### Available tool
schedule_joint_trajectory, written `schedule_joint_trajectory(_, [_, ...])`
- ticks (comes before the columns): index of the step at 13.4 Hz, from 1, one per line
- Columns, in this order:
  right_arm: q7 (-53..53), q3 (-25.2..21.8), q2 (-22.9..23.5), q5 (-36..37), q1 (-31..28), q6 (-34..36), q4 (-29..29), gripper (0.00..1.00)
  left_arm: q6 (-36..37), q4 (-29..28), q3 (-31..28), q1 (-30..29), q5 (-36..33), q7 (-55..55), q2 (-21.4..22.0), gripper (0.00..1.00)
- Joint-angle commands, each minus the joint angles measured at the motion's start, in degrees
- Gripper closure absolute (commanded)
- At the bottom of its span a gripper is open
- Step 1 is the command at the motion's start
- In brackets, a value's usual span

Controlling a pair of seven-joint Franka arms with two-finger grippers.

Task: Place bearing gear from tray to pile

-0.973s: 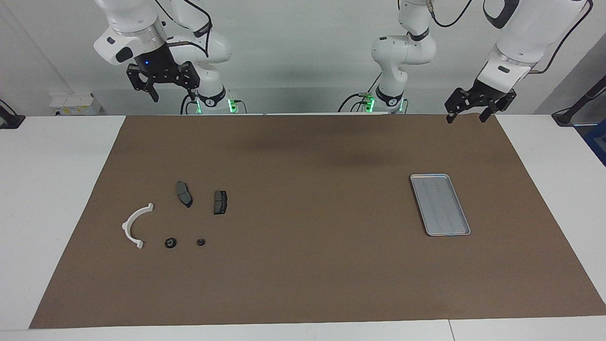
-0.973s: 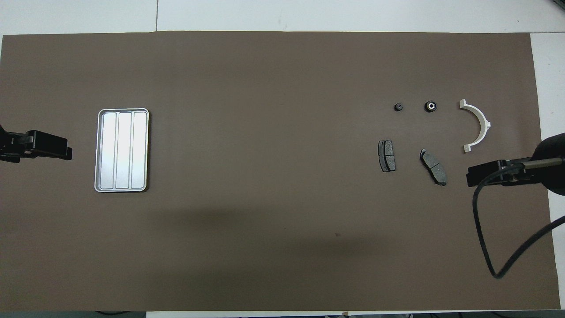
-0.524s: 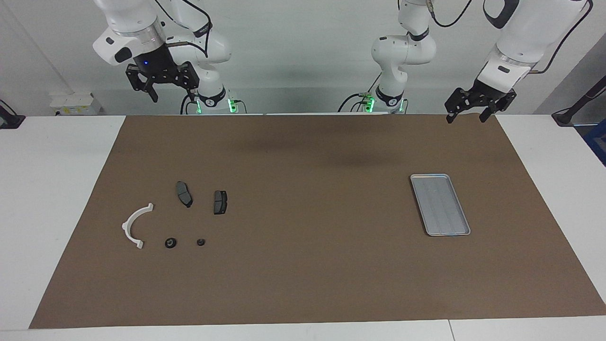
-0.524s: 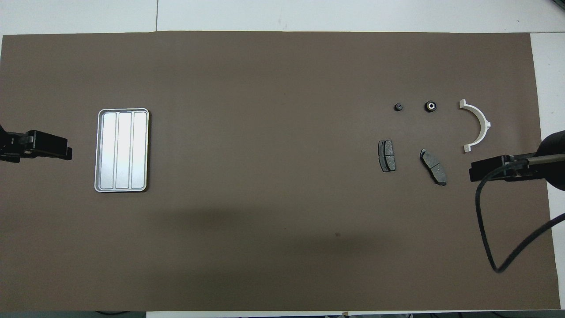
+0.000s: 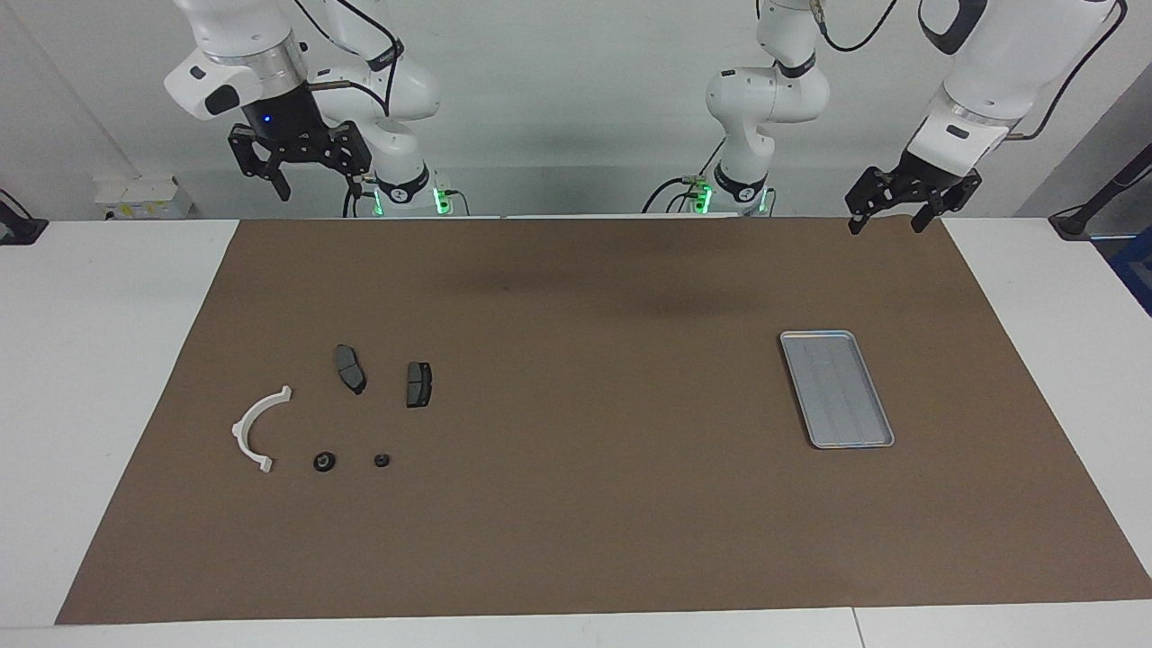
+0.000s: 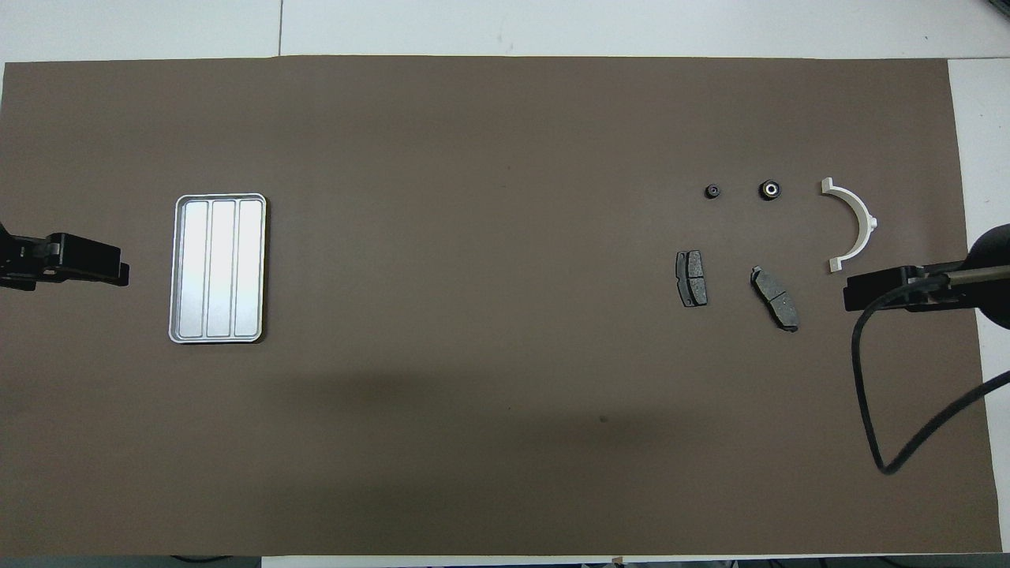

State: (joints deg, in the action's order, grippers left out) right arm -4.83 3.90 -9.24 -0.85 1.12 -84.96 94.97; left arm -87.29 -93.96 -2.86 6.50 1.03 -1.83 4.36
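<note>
The silver tray (image 5: pixel 837 389) (image 6: pixel 218 268) lies toward the left arm's end of the table with nothing on its ribbed floor. The pile is at the right arm's end: a white half-ring bracket (image 5: pixel 256 427) (image 6: pixel 856 225) and two dark brake pads (image 5: pixel 350 368) (image 6: pixel 691 278). With them lie two small black round parts (image 5: pixel 324 462) (image 6: pixel 770 189); which one is the bearing gear I cannot tell. My right gripper (image 5: pixel 315 180) (image 6: pixel 852 292) hangs high, open and holding nothing, beside the pile. My left gripper (image 5: pixel 886 225) (image 6: pixel 118 272) waits open and raised by the mat's edge.
A brown mat (image 5: pixel 576 540) covers most of the white table. A black cable (image 6: pixel 868 394) loops down from the right arm over the mat's corner.
My right gripper has shifted a little sideways. The left arm and all the parts have stayed put.
</note>
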Motion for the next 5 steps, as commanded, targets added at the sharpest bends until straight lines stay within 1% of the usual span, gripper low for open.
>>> schedule_joint_trajectory(1, [1.14, 0.67, -0.42, 0.59, -1.03, -1.08, 0.92, 0.0, -0.43, -1.75, -0.39, 0.27, 0.64, 0.16, 1.71, 0.0])
schedule_joint_trajectory(5, [1.14, 0.67, -0.42, 0.5, -1.03, -0.91, 0.83, 0.0, -0.43, -1.66, -0.31, 0.27, 0.64, 0.16, 1.71, 0.0])
